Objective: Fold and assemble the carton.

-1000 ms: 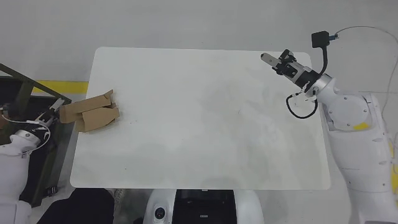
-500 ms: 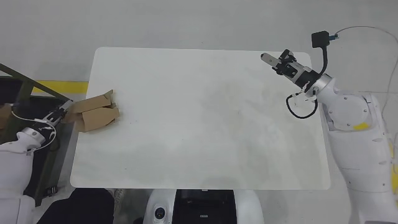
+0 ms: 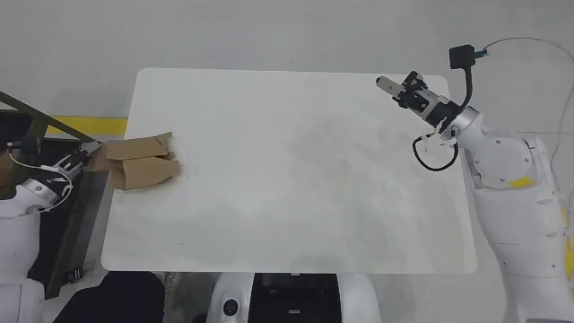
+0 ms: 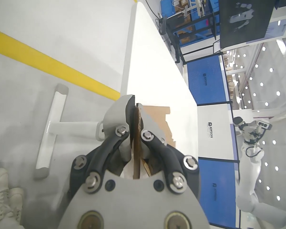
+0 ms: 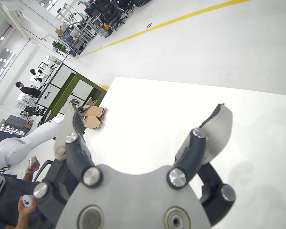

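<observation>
The left gripper (image 4: 135, 107) is clamped on a thin edge of the carton (image 4: 160, 117). In the left wrist view both pads press flat against a single sheet of corrugated board that runs straight back between the fingers. In the top view this gripper (image 3: 85, 153) sits just off the left edge of the table (image 3: 314, 197). The carton (image 3: 143, 161) extends from it onto the tabletop and lies at that edge as a flattened, partly folded brown blank with a stepped flap outline. The right gripper (image 5: 146, 111) has its fingers spread wide with nothing between them. It hangs over the far right corner of the table, well apart from the carton. Handling judgement: the carton is probably light, thin cardboard, stiff across each panel but hinging freely at its score lines, so a panel held at one edge is likely to sag or swing. The surface looks matt and should give fair grip, but the board will crease or crush under excess clamping force. Take hold on flat panel edges, away from the scores, with the pads fully overlapping the board. Folding needs one panel restrained while another is turned, so the free gripper is best applied to an opposite panel or flap. The blank may slide on the smooth tabletop.
</observation>
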Robot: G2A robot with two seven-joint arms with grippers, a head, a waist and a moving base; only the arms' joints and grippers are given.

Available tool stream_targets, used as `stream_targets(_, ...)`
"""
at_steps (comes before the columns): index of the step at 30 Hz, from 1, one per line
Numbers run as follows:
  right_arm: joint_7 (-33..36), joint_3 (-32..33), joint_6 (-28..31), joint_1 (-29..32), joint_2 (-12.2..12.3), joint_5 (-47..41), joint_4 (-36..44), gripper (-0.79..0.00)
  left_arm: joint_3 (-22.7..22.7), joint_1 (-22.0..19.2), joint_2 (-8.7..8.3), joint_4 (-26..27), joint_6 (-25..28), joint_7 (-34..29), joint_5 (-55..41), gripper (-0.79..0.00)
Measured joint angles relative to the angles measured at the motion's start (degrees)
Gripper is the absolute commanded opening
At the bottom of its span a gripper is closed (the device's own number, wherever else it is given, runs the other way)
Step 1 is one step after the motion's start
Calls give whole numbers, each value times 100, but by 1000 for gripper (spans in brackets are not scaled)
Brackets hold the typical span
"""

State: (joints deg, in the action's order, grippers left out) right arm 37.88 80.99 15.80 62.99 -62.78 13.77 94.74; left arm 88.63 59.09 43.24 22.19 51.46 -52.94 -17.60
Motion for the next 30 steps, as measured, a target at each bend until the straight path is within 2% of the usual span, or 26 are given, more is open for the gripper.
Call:
stream_targets(17,0,0,0,0,0,0,0,0,413,442,-204,1340,-322,-311,-1126,-785)
stream_targets(24,0,0,0,0,0,0,0,0,520,350,-230,1677,-518,-325,-1280,-785)
stream_targets(30,0,0,0,0,0,0,0,0,435,156,-201,2035,-812,-47,-1059,-785)
